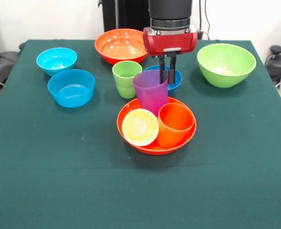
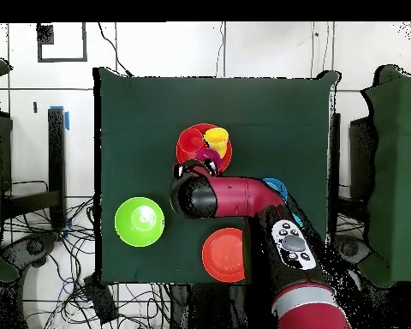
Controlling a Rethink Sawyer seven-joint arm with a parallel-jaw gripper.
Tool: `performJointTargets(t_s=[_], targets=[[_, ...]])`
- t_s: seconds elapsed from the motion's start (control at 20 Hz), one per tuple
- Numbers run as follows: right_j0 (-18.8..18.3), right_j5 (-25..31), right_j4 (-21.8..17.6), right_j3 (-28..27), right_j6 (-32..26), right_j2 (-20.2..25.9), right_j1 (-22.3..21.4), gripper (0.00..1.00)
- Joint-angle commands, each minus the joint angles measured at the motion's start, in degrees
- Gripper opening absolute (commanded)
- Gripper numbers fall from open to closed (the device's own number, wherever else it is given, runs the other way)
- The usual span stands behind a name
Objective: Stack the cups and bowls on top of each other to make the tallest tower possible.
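Note:
A large orange bowl [image 1: 152, 147] sits mid-table. In it the yellow cup [image 1: 140, 127] lies tipped with its mouth toward the front camera, beside the orange cup [image 1: 175, 125]. The purple cup [image 1: 151, 91] hangs over the bowl's far edge. My gripper [image 1: 166, 76] holds it from above, its fingers closed over the cup's far right rim. The green cup [image 1: 126, 78] stands just left of it, and the small dark blue bowl [image 1: 177, 80] sits behind my fingers. In the overhead view the arm's head [image 2: 192, 194] hides the gripper. The bowl [image 2: 188, 140] and yellow cup [image 2: 216, 137] show beside it.
The second orange bowl [image 1: 121, 45] sits at the back. The lime green bowl [image 1: 225, 64] is at the right. Two light blue bowls [image 1: 57, 59] [image 1: 71, 88] are at the left. The lime bowl [image 2: 139, 221] and the orange bowl [image 2: 223, 254] also show in the overhead view.

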Motion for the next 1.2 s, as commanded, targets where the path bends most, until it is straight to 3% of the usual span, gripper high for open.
performJointTargets(t_s=[0.05, 0.8, 1.2], targets=[[-0.7, -1.2, -2.9, -2.8, 3.3, 4.7, 3.8, 0.0], [-0.4, 5.9, -3.9, -7.3, -1.3, 3.7, 5.8, 0.0], [-1.9, 6.3, -4.3, -7.8, -2.9, 5.5, 6.8, 0.0]])
